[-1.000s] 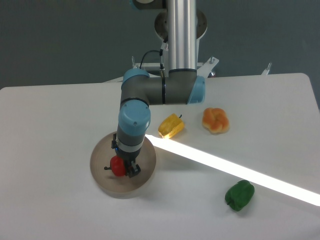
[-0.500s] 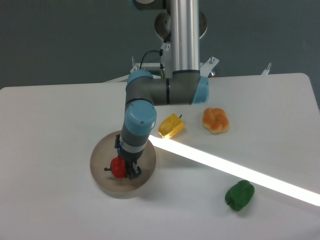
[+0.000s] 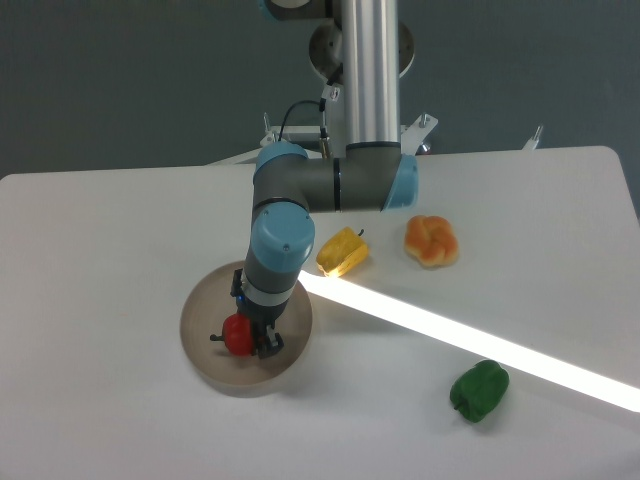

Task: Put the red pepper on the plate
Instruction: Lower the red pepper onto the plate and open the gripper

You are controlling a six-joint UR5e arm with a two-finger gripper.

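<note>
The arm's elbow has swung slightly right above the plate (image 3: pixel 205 362)

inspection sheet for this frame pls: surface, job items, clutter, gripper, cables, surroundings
Surface: white table, a bright strip of light running diagonally across its right half.
Job's things: red pepper over the plate, at the gripper's tip; whether it rests on the plate cannot be told.
Clutter: yellow pepper beside the plate, green pepper at front right, orange bun-shaped item behind the light strip.
Gripper: gripper down over the plate, against the red pepper; open or shut cannot be told.
Cables: black cable looping at the arm's base.
Surroundings: dark grey-blue wall behind the table.
</note>
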